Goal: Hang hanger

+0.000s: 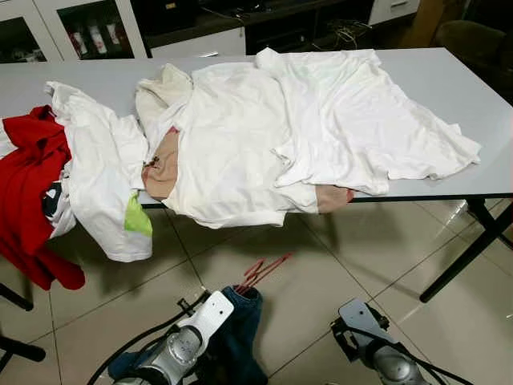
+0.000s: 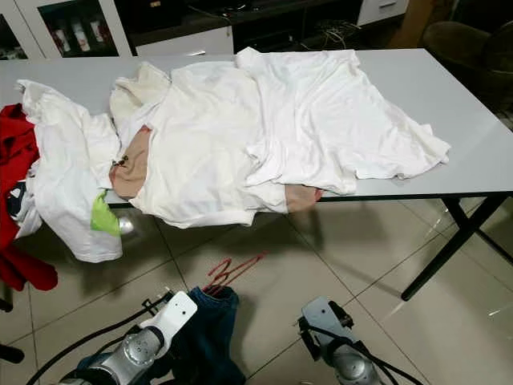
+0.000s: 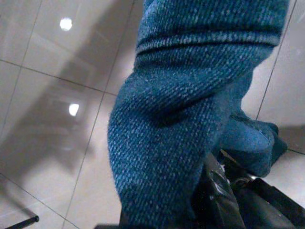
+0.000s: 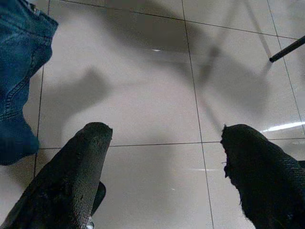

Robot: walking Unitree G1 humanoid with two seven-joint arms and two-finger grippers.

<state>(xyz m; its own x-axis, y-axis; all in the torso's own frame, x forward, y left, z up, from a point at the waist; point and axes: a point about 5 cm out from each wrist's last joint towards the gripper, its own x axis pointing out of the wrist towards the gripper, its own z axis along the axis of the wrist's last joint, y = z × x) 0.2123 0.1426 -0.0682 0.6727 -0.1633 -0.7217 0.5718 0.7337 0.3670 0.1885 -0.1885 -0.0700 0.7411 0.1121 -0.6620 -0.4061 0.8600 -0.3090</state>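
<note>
A thin red hanger (image 1: 262, 273) pokes out above a bundle of blue jeans (image 1: 241, 324) hanging low over the tiled floor, right beside my left arm (image 1: 195, 330). In the left wrist view the denim (image 3: 190, 109) drapes over my left gripper (image 3: 233, 191), whose black fingers (image 3: 217, 193) sit close together against the cloth. My right gripper (image 4: 162, 162) hangs open above bare floor tiles, with nothing between its fingers (image 4: 71, 181). The jeans (image 4: 21, 71) show at the edge of the right wrist view.
A white table (image 1: 449, 88) stands just ahead, piled with white garments (image 1: 264, 136). A red garment (image 1: 28, 184) hangs off its left end. Black table legs (image 1: 469, 257) slant down at the right. Cabinets (image 1: 88, 28) line the far wall.
</note>
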